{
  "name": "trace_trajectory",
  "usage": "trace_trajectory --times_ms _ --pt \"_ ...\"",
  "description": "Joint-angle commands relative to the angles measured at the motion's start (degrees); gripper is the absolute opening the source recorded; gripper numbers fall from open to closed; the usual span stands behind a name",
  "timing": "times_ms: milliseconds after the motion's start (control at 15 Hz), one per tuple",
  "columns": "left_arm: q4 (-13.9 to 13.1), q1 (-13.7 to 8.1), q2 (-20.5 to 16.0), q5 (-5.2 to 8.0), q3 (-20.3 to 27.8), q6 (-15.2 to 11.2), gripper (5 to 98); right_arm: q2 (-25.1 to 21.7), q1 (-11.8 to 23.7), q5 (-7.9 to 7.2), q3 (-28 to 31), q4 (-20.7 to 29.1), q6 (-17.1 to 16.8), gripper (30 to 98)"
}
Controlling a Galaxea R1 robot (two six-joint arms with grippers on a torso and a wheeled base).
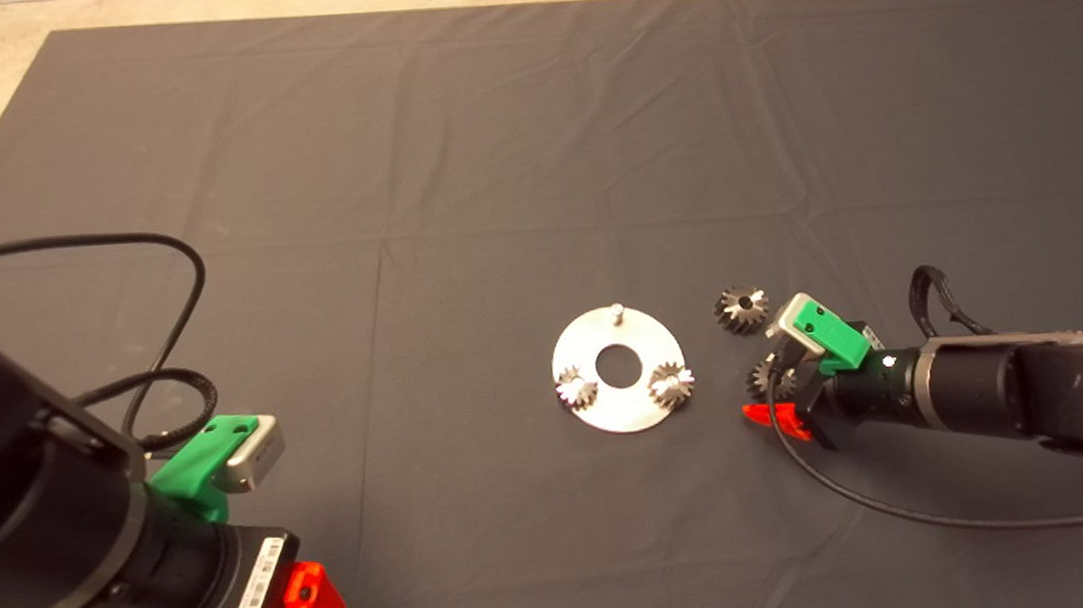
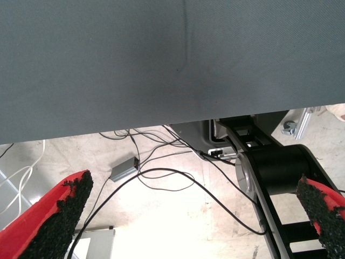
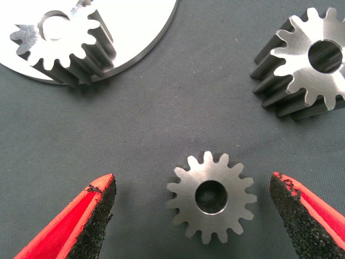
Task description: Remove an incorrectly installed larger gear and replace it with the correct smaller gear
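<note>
Jaws apart flanking smaller gear (image 3: 211,196)

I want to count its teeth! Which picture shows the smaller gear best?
The right wrist view: the smaller gear lies flat on the mat between the right gripper's open fingers, every tooth visible. The head view mostly hides it behind the gripper. The left wrist view misses it.

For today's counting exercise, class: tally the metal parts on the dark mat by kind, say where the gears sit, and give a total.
Gears mounted on the round plate: 2
Gears loose on the mat: 2, the larger gear and the smaller gear between the open fingers of the right gripper
Round plate: 1
Bare pin on the plate: 1
Total: 6
</note>
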Motion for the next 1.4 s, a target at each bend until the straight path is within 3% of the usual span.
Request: trace_trajectory --times_ms 0,333,1333 --pt "-0.6 -0.4 -0.1 0.72 0.6 0.1 97.8 -0.3 0.4 0.20 0.4 -1.6 0.2 75.9" --pt "-0.6 -0.4 -0.1 1.16 0.6 0.1 97.8 -0.5 0.3 0.20 0.2 -1.6 0.0 70.7" --pt "-0.6 -0.4 -0.3 1.25 0.6 0.1 97.8 -0.7 -0.7 0.11 -1.1 -1.6 -0.1 70.7"
